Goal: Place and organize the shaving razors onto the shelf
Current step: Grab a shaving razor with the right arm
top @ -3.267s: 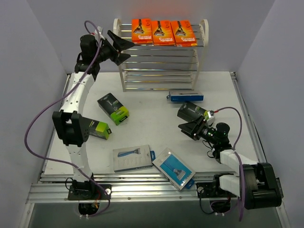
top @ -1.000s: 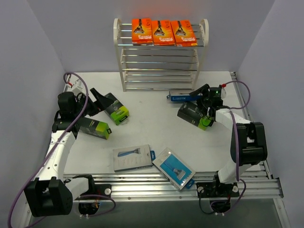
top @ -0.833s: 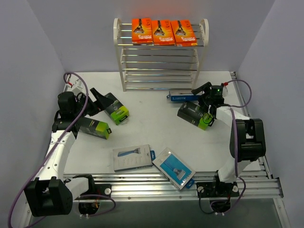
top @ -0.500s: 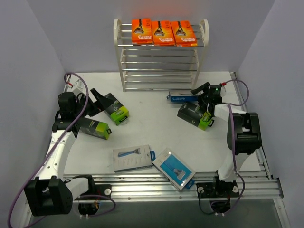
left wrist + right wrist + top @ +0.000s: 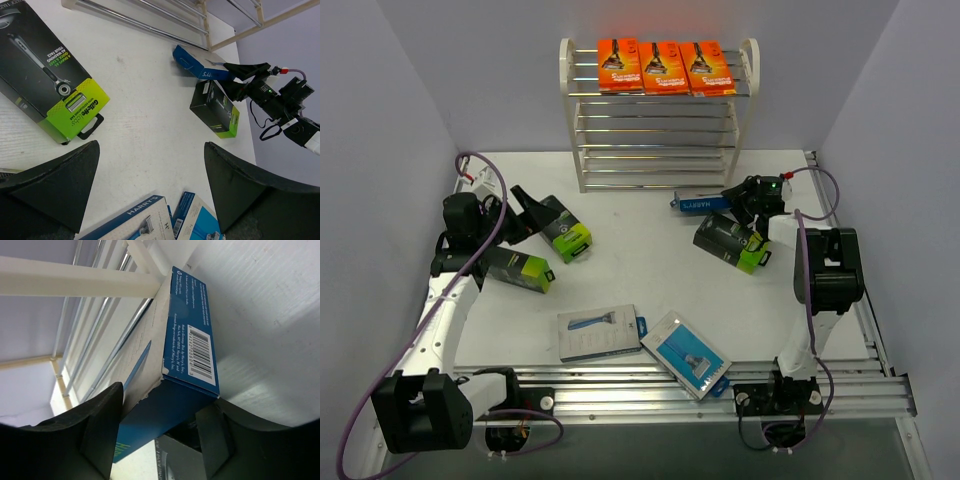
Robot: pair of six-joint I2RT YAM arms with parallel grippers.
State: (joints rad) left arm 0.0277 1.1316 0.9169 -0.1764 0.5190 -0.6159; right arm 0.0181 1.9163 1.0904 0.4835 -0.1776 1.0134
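The white shelf (image 5: 658, 120) stands at the back with three orange cards (image 5: 663, 66) on its top tier. A blue pack (image 5: 704, 204) stands on its edge in front of the shelf. My right gripper (image 5: 741, 196) is open and straddles its right end; the right wrist view shows the pack (image 5: 187, 360) between the fingers (image 5: 100, 432). Three black-and-lime boxes lie on the table: one (image 5: 560, 228) just right of my open, empty left gripper (image 5: 528, 215), one (image 5: 516, 268) under the left arm, one (image 5: 730, 242) below the right gripper. Two blue/grey flat packs (image 5: 598, 332) (image 5: 685, 353) lie near the front.
The shelf's lower tiers (image 5: 655, 150) are bare rods. Purple walls close in the left, right and back. A metal rail (image 5: 650, 395) runs along the front edge. The left wrist view shows the near box (image 5: 47, 80) and the right gripper (image 5: 242, 75).
My left arm came down from the shelf to beside the left black-and-lime box. My right gripper moved down and toward the shelf onto the end of the blue pack.
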